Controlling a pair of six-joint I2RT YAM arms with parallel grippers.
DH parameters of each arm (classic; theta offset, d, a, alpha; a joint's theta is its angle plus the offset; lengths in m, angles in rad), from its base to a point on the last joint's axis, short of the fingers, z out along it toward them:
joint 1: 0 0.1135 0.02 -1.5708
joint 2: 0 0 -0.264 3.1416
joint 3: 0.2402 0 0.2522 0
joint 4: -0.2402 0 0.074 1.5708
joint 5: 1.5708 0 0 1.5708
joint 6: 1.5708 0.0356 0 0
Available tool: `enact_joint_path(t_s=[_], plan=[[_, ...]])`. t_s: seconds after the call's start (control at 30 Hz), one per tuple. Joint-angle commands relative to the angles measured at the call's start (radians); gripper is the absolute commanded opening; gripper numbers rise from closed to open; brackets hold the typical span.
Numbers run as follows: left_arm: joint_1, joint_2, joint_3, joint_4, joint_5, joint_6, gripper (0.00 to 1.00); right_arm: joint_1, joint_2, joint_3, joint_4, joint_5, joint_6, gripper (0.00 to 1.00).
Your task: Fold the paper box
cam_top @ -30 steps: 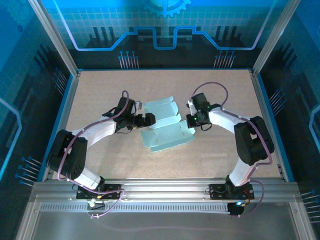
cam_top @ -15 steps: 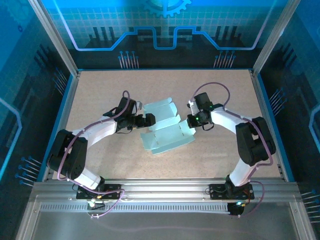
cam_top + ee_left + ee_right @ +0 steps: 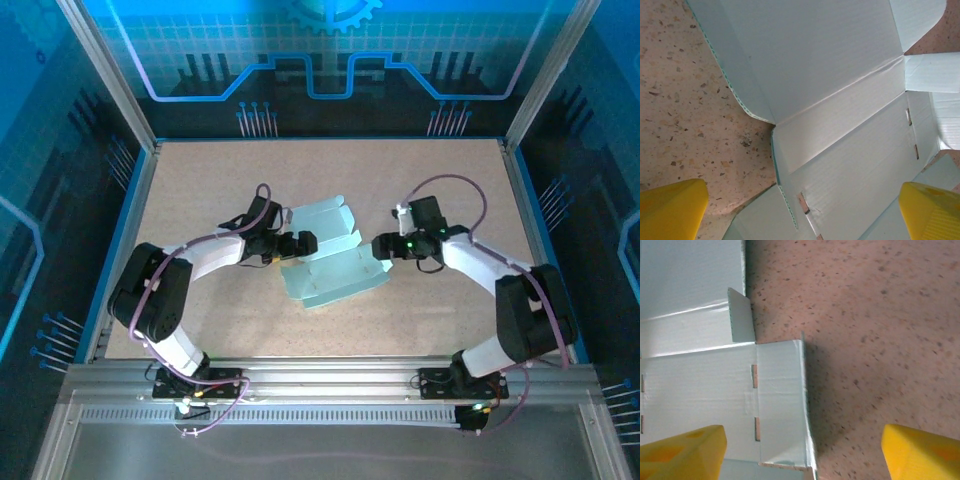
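The paper box [image 3: 330, 258] lies unfolded in the middle of the table, a pale blue card with creases, slots and side flaps. My left gripper [image 3: 303, 243] is at its left edge, open. In the left wrist view the card [image 3: 840, 100] spreads between the yellow fingertips [image 3: 670, 210], touching neither, under the left gripper [image 3: 802, 220]. My right gripper [image 3: 384, 246] is at the card's right edge, also open. In the right wrist view the right gripper [image 3: 802, 455] straddles a slightly raised end flap [image 3: 780, 400] with slots, and nothing is gripped.
The speckled tan table [image 3: 200, 190] is bordered by a blue rim [image 3: 135, 215] and aluminium posts [image 3: 110, 80]. Bare tabletop [image 3: 880, 330] lies to the right of the card.
My right gripper has opened and drawn a little to the right, off the card's edge. My left forearm has swung closer to the card, its jaws still open.
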Motion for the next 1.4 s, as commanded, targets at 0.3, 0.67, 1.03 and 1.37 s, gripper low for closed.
enact_joint_path(t_s=[0.3, 0.67, 1.03, 1.37], plan=[[-0.007, 0.065, 0.010, 0.043, 0.018, -0.013, 0.99, -0.063, 0.008, -0.106, 0.162, -0.195, 0.063, 0.82], [-0.007, 0.046, 0.008, 0.047, -0.004, -0.010, 0.99, -0.016, 0.171, 0.018, 0.123, -0.147, 0.036, 0.48], [-0.006, -0.165, -0.186, 0.115, -0.107, -0.171, 0.99, 0.011, 0.132, 0.022, 0.084, -0.059, 0.035, 0.05], [-0.030, -0.187, -0.262, 0.108, -0.048, -0.274, 0.91, 0.040, 0.083, -0.003, 0.084, -0.011, 0.063, 0.03]])
